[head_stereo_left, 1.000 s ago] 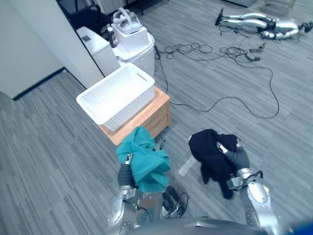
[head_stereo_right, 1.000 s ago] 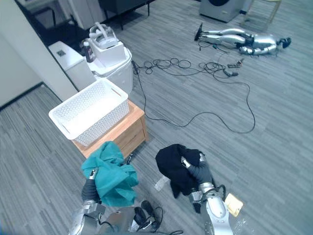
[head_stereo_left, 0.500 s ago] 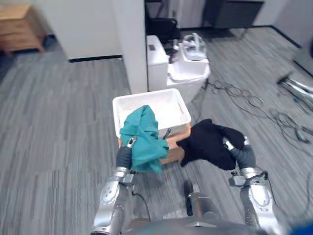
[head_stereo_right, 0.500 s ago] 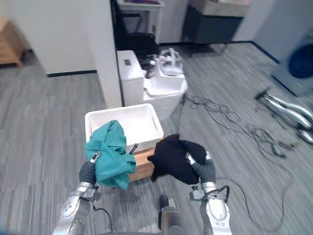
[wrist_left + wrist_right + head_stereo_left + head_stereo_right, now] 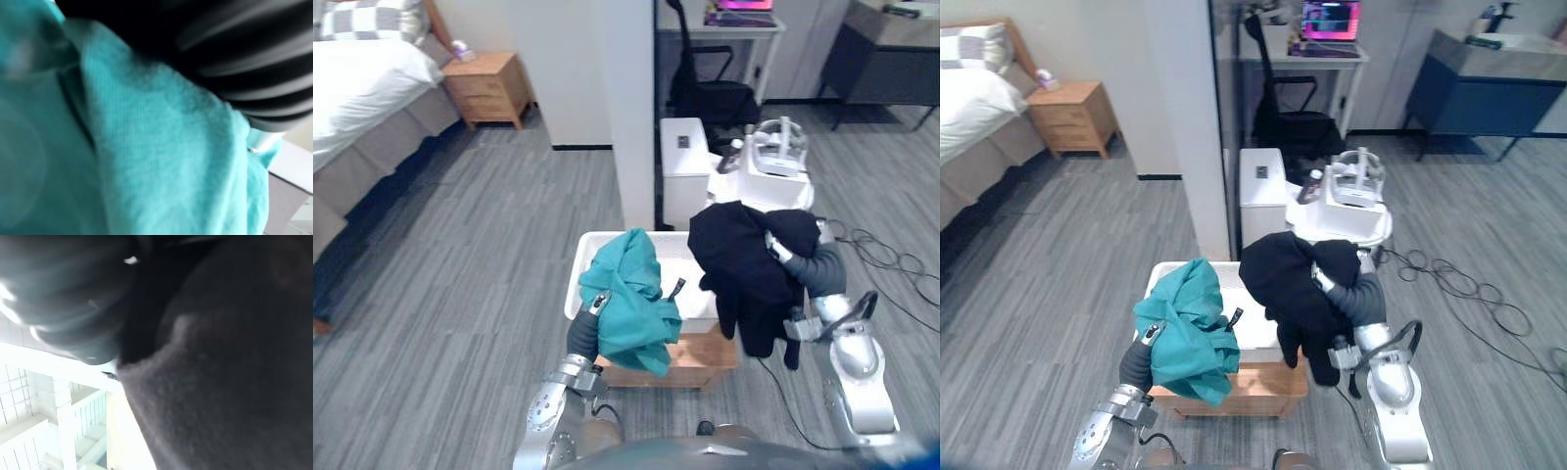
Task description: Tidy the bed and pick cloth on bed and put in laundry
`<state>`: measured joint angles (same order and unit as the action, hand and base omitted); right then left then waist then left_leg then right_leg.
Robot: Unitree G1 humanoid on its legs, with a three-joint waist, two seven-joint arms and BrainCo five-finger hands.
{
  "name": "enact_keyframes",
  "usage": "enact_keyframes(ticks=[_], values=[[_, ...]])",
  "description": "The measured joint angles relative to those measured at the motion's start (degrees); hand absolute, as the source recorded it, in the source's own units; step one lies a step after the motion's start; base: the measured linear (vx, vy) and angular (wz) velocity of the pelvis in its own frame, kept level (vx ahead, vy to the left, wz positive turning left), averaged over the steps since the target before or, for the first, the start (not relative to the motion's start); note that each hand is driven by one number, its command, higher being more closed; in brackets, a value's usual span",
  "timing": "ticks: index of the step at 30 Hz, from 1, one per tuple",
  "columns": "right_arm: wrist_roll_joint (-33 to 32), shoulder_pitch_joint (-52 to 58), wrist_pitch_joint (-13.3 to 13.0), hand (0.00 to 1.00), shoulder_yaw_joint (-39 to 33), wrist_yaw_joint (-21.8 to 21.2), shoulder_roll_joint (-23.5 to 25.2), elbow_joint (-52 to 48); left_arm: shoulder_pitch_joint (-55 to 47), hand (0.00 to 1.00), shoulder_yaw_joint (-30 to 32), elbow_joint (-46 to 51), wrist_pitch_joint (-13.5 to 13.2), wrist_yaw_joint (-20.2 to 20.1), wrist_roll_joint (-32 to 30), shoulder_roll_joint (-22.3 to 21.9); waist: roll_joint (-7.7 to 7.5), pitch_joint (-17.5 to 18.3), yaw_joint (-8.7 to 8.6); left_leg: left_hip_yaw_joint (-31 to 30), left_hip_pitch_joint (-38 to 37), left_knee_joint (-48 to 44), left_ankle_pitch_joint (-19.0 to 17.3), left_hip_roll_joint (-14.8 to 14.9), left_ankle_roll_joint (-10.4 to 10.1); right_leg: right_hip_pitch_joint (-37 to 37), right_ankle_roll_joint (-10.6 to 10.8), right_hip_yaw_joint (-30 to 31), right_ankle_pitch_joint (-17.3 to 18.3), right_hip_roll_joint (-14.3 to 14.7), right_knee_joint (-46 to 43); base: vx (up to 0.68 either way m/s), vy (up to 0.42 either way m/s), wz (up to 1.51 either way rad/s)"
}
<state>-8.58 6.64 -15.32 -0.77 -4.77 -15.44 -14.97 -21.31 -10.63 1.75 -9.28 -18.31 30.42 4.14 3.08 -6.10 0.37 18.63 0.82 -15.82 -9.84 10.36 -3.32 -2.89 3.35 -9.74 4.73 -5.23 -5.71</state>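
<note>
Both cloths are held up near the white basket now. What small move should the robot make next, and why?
Probably bring the right hand slightly in over the basket, while the left hand keeps its hold. It grips the teal cloth, which seems to hang over the near rim of the white basket, not its opening. The right hand holds the black cloth at the basket's right end.

Right hand (image 5: 63, 289): its dark ribbed cover sits hard against a black cloth (image 5: 230, 372), whose folds lie close over it. Past the cover's edge shows the white lattice wall of a basket (image 5: 29, 431), with a pale strip beside it.
</note>
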Motion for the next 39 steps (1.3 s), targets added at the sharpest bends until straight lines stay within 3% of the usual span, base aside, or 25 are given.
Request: enact_keyframes(ticks=[2, 4, 12, 17, 23, 39], values=[[2.1, -0.5, 3.0, 1.00, -0.1, 0.1, -0.8, 0.7, 0.1, 1.00, -0.6, 0.4, 1.4, -0.7, -0.1, 0.9, -2.03, 0.8, 0.17, -0.2, -3.1, 9.4, 4.2, -4.6, 1.3, -0.1, 1.0, -0.3, -0.7, -2.7, 1.6, 0.21, 0.139, 0.24], [2.6, -2.1, 4.9, 1.00, -0.2, 0.2, -0.8, 0.9, 0.1, 1.00, -0.8, 0.4, 2.9, -0.8, -0.2, 1.3, -2.50, 0.8, -0.11, -0.2, -4.1, 11.1, 4.7, -5.7, 1.5, -0.5, 1.3, -0.3, -0.9, -3.4, 1.8, 0.12, 0.110, 0.10], [3.2, -7.7, 7.6, 1.00, -0.6, -1.6, -1.6, 0.9, 0.5, 1.00, -3.4, -0.1, 6.4, -1.3, 0.2, 3.2, -4.39, 2.3, -0.75, -0.4, -6.8, 14.2, 4.7, -6.4, 1.6, -1.8, 1.5, -0.3, -1.0, -3.9, 1.3, 0.06, 0.044, 0.02], [3.2, -16.2, 11.0, 1.00, 2.7, -2.2, -5.8, 0.9, 1.0, 1.00, -4.0, -4.7, 6.4, -1.3, 1.6, 3.3, -4.65, 2.4, -0.74, -0.4, -8.0, 18.1, 7.2, -7.3, 1.9, -1.6, 1.9, -0.2, -1.3, -3.9, 1.6, -0.06, 0.006, 0.00], [1.9, -23.6, 13.8, 1.00, 4.8, -2.7, -5.8, 1.8, 0.8, 1.00, -4.1, -7.8, 5.7, -1.2, 1.5, 3.1, -5.54, 3.0, 0.50, -0.4, -8.8, 21.7, 10.0, -7.9, 2.1, -1.7, 2.5, -0.3, -1.7, -3.8, 3.2, -0.07, -0.015, 0.03], [-2.6, -31.8, 16.8, 1.00, 10.2, -2.0, -5.2, 5.1, 0.7, 1.00, -4.4, -8.6, 5.1, -1.3, 1.5, 2.7, -5.47, 4.8, 0.65, -1.5, -7.7, 21.8, 12.5, -7.8, 2.2, -1.8, 2.8, -0.7, -3.5, -3.3, 5.2, -0.05, -0.002, 0.02]])
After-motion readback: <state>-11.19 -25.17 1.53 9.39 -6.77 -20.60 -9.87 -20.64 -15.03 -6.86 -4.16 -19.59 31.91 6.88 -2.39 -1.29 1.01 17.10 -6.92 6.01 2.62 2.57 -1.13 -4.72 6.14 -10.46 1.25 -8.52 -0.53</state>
